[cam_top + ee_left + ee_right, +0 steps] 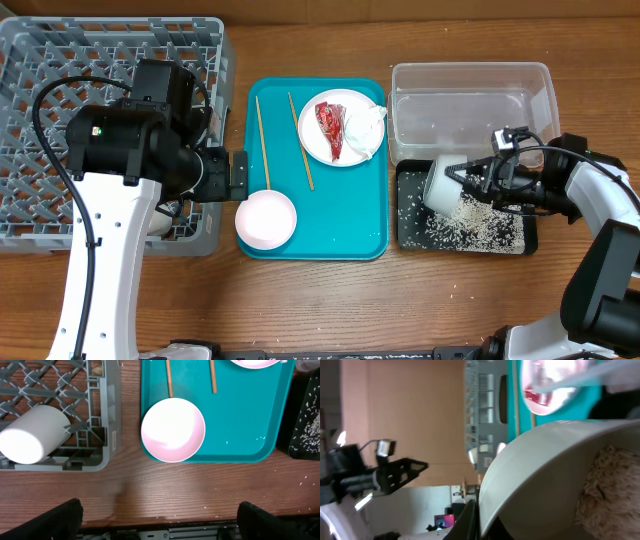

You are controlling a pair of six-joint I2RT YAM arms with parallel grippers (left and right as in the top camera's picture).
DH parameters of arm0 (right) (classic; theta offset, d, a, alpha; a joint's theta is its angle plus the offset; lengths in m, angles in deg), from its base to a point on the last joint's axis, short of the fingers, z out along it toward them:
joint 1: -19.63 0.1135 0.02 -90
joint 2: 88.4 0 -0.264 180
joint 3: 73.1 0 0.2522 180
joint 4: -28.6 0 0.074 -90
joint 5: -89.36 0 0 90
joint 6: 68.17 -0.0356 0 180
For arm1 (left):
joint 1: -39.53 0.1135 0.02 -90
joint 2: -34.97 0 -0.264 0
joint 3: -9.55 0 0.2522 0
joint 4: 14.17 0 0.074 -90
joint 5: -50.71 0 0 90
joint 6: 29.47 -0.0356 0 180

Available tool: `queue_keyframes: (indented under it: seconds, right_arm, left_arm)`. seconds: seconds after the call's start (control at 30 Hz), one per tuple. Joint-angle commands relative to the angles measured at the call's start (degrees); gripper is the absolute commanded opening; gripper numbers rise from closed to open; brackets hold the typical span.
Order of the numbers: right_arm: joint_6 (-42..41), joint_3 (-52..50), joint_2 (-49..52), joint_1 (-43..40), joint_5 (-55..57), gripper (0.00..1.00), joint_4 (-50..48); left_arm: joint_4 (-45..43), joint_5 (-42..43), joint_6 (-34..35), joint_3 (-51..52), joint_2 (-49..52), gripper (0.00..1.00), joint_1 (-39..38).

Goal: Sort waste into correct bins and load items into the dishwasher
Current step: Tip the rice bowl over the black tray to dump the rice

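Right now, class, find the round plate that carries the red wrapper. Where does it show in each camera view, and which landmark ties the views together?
Overhead: plate above centre, at the far right end of the tray.
Left wrist: plate at the top edge, right of centre, only a sliver of its rim.
Right wrist: plate at the top, right of centre, blurred.
Shared landmark: the teal tray beneath it, in all three views.

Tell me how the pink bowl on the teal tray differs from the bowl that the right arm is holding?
The pink bowl stands upright on the teal tray; the grey-green bowl is tipped on its side over the black tray. The pink bowl is empty; the grey-green bowl has rice in it. Nothing touches the pink bowl; the right gripper clamps the grey-green bowl. Both are small round bowls.
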Motion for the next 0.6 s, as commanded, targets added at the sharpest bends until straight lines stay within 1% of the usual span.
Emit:
queue_keyframes:
  seconds: [0.0, 0.1, 0.17, 0.23, 0.27, 0.3, 0.33, 0.37, 0.4, 0.43, 0.47, 0.5, 0.53, 0.57]
  right_arm:
    - [7.1, 0.4, -0.5, -0.2, -6.3, 0.04, 1.3]
    - [7.2, 0.4, -0.5, -0.2, -7.1, 0.04, 0.9]
    - [4.4, 0.4, -0.5, -0.2, -8.2, 0.04, 1.5]
    - [7.9, 0.4, -0.8, -0.2, -9.2, 0.04, 4.8]
    - [11.1, 0.4, -0.9, -0.2, -6.6, 0.04, 4.6]
    - [10.2, 0.4, -0.8, -0.2, -3.6, 0.04, 2.5]
    - [4.2, 0.4, -0.3, -0.5, -0.8, 0.04, -0.3]
    - [-1.0, 0.4, -0.1, -0.7, -1.7, 0.04, -0.7]
    - [-0.7, 0.4, -0.1, -0.7, -5.0, 0.04, 0.8]
    - [3.5, 0.4, -0.5, -0.7, -8.2, 0.04, 3.4]
    - [8.5, 0.4, -0.9, -0.6, -8.8, 0.04, 4.8]
    - [11.1, 0.4, -1.0, -0.6, -7.0, 0.04, 3.6]
    - [7.5, 0.4, -0.9, -0.7, -3.5, 0.04, 0.6]
    - [0.4, 0.4, -0.6, -0.9, -2.0, 0.04, -0.6]
  left_arm:
    - [0.1, -0.5, 1.0, -0.7, -0.2, 1.00, 0.0]
    - [0.1, -0.5, 1.0, -0.7, -0.2, 1.00, 0.0]
    - [0.1, -0.5, 1.0, -0.7, -0.2, 1.00, 0.0]
    - [0.1, -0.6, 1.0, -0.7, -0.2, 1.00, 0.0]
    - [0.1, -0.5, 1.0, -0.7, -0.2, 1.00, 0.0]
    - [0.1, -0.5, 1.0, -0.7, -0.2, 1.00, 0.0]
    - [0.1, -0.5, 1.0, -0.7, -0.2, 1.00, 0.0]
    - [0.1, -0.5, 1.0, -0.7, -0.2, 1.00, 0.0]
    - [0.1, -0.5, 1.0, -0.7, -0.2, 1.00, 0.0]
    - [0.1, -0.5, 1.0, -0.7, -0.2, 1.00, 0.0]
    - [0.1, -0.5, 1.0, -0.7, -0.2, 1.00, 0.0]
    - [0.1, -0.5, 1.0, -0.7, -0.2, 1.00, 0.0]
    - [0.1, -0.5, 1.0, -0.7, -0.2, 1.00, 0.0]
    - [0.1, -0.6, 1.0, -0.7, -0.2, 1.00, 0.0]
